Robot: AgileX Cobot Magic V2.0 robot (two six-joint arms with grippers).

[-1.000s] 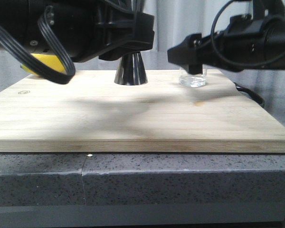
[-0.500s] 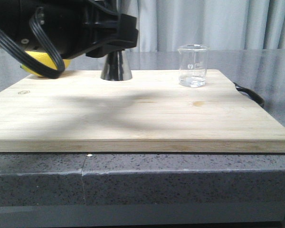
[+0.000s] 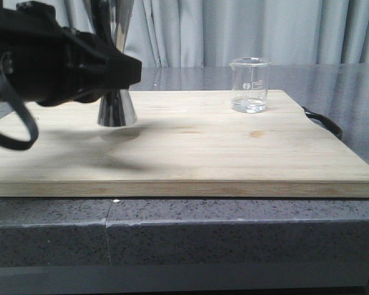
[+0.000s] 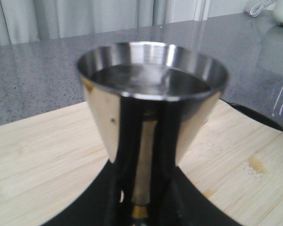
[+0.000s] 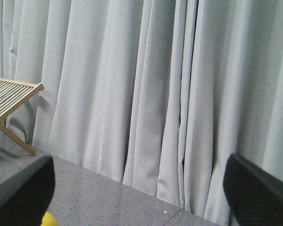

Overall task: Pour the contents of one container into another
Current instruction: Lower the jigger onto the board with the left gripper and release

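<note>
Curtained test bench: stone counter (image 3: 234, 239), wooden board (image 3: 203, 153).

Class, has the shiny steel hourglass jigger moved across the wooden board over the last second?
Yes. The steel jigger has shifted left, farther from the unmoved clear glass beaker.

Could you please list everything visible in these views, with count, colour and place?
Jigger: one, shiny steel, left part of the board, held at its waist; its base looks slightly off the wood.
Beaker: one, clear glass, back right of the board, upright.
Board: one, pale wood, on the grey counter.
Curtain: grey, behind the counter.
Wooden rack: one, right wrist view only.
Left end effector: black, shut on the jigger.
Right end effector: black fingers apart, facing the curtain.
</note>
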